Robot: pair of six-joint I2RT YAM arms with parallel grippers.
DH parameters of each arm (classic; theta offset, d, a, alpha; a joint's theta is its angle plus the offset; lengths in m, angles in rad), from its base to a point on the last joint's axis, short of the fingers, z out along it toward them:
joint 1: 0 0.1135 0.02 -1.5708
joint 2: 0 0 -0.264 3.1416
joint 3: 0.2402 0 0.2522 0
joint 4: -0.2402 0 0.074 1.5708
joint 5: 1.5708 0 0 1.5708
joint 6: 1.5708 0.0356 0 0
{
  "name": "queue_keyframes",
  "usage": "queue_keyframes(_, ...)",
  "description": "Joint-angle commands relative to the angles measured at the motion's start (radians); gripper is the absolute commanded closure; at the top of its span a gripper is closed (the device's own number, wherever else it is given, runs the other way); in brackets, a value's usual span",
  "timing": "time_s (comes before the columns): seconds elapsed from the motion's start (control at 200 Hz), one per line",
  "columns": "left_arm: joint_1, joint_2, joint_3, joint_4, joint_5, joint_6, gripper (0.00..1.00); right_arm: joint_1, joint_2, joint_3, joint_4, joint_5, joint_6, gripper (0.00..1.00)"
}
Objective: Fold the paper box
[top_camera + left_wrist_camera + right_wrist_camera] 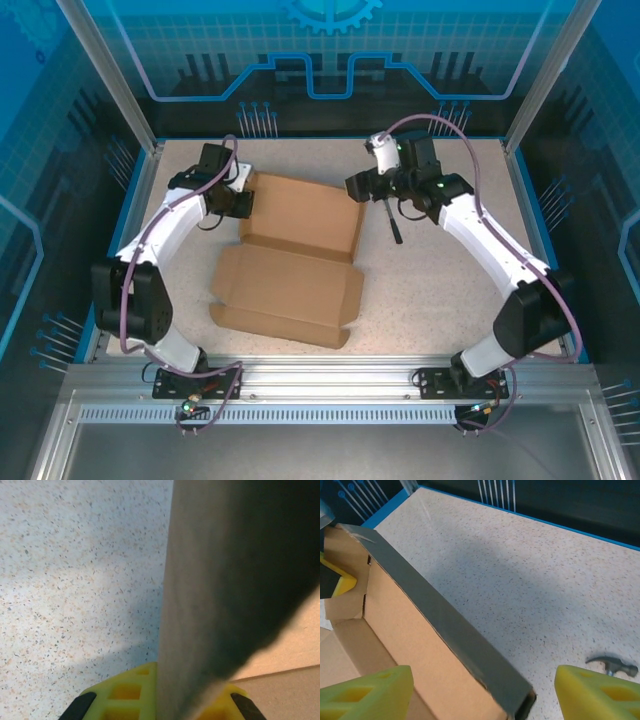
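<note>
Though near the paper box (290,285), hammer (395,228) lies apart.

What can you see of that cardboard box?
The paper box is plain brown cardboard, half folded: a shallow tray with raised walls at the far end, a flat panel in front. Its far part is raised off the speckled table. The left gripper pinches its left wall; the right gripper stands open at its far right corner.

Brown paper box (290,280), seemingly half-folded
</note>
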Motion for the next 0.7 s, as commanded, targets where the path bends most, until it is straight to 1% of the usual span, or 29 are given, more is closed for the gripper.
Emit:
queue_keyframes(0.0, 0.013, 0.054, 0.071, -0.144, 0.050, 0.073, 1.00, -0.004, 0.058, 0.074, -0.030, -0.070, -0.098, 0.23)
queue_keyframes(0.095, 0.012, 0.103, 0.109, -0.186, 0.079, 0.088, 1.00, 0.001, 0.126, 0.124, -0.059, -0.104, -0.121, 0.22)
queue_keyframes(0.2, 0.013, 0.161, 0.151, -0.231, 0.085, 0.107, 1.00, 0.007, 0.192, 0.156, -0.085, -0.121, -0.143, 0.21)
queue_keyframes(0.395, 0.013, 0.262, 0.227, -0.301, 0.110, 0.133, 1.00, 0.015, 0.302, 0.189, -0.118, -0.171, -0.195, 0.23)
queue_keyframes(0.505, 0.012, 0.309, 0.255, -0.324, 0.118, 0.145, 1.00, 0.027, 0.372, 0.226, -0.151, -0.198, -0.218, 0.30)
queue_keyframes(0.695, 0.011, 0.378, 0.291, -0.355, 0.123, 0.160, 1.00, 0.056, 0.463, 0.266, -0.183, -0.191, -0.244, 0.46)
